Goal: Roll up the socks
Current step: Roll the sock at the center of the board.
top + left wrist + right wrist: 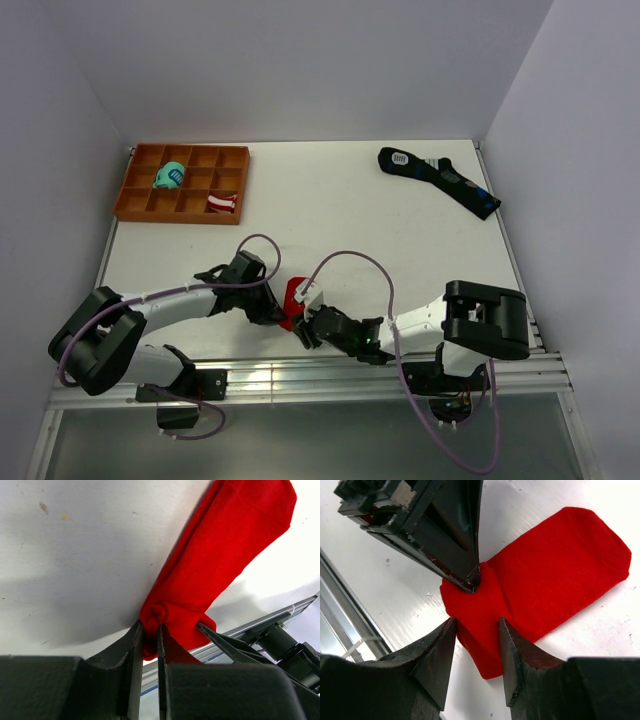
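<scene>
**Surroundings.** An orange tray (180, 217) sits at the far left of the desk (330, 200). Its compartments hold a teal bundle (169, 177) and a striped bundle (223, 203). A black sock (440, 180) lies flat well to the right of the tray, level with it. None of these touches the socks (294, 298). A lilac cable (345, 255) arches above the desk, right of the socks.

**Position.** The socks lie on the desk nearer the arm bases than the tray and to its right, between the two hands.

**Left hand** (150, 630). The jaws are pressed almost together and pinch the bunched end of the socks.

**Right hand** (476, 630). The jaws are spread, one finger on each side of the same bunched end. The left hand's fingers (465, 565) come in opposite them. Whether the right pads press the fabric cannot be told.

**Orientation.** The long axis runs roughly from the arm bases toward the far side of the desk. The flat, rounded free end points away from the bases. The folded end points toward them.

**Hidden.** In the top view both hands cover the folded end. The wrist views cut off the rest of the desk. No white motif can be made out with certainty.
</scene>
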`<state>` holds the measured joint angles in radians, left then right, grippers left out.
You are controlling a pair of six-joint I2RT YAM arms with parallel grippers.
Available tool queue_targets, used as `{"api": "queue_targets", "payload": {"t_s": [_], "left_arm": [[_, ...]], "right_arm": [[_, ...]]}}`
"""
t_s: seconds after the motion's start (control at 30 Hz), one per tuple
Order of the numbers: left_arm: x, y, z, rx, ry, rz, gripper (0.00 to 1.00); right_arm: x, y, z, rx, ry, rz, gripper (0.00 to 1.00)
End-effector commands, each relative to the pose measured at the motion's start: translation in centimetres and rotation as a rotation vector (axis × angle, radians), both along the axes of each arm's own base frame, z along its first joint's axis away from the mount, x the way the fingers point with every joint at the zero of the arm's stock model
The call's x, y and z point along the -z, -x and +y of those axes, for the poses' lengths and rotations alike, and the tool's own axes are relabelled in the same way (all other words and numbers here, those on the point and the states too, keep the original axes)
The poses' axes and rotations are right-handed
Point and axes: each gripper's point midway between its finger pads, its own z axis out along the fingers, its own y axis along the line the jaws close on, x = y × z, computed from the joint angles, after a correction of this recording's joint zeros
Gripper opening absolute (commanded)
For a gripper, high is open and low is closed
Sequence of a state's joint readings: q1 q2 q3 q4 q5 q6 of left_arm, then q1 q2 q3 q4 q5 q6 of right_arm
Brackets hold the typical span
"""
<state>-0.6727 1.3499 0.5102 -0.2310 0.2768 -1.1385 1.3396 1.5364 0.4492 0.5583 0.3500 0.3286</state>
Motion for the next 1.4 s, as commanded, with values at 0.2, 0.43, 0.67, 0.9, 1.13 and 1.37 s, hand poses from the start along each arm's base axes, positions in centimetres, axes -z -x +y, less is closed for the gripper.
{"api": "queue_targets", "payload": {"t_s": [0.2, 0.43, 0.67, 0.9, 1.13, 1.37], "left_arm": [[3.6, 3.7, 5.4, 0.031, -0.257, 0.131, 0.0], [3.0, 3.5, 4.8, 0.032, -0.214, 0.126, 0.0], [2.0, 3.2, 4.7, 0.011, -0.169, 0.095, 0.0], [1.0, 2.9, 4.4, -0.01, -0.123, 0.058, 0.11], [0.1, 1.7, 4.8, -0.038, -0.129, -0.025, 0.35], [-0.9, -0.2, 4.8, -0.075, -0.096, -0.162, 0.48]], "right_arm": [[2.9, 0.1, -1.8, 0.056, 0.097, 0.033, 0.45], [4.3, 0.4, -1.8, 0.051, 0.132, 0.059, 0.41], [4.4, 0.3, -1.9, 0.034, 0.1, 0.12, 0.23], [5.0, 0.3, -2.0, 0.01, 0.091, 0.185, 0.2], [5.7, 0.1, -1.5, -0.035, 0.102, 0.285, 0.19], [5.6, -0.1, -0.7, -0.063, 0.129, 0.378, 0.18]]}}
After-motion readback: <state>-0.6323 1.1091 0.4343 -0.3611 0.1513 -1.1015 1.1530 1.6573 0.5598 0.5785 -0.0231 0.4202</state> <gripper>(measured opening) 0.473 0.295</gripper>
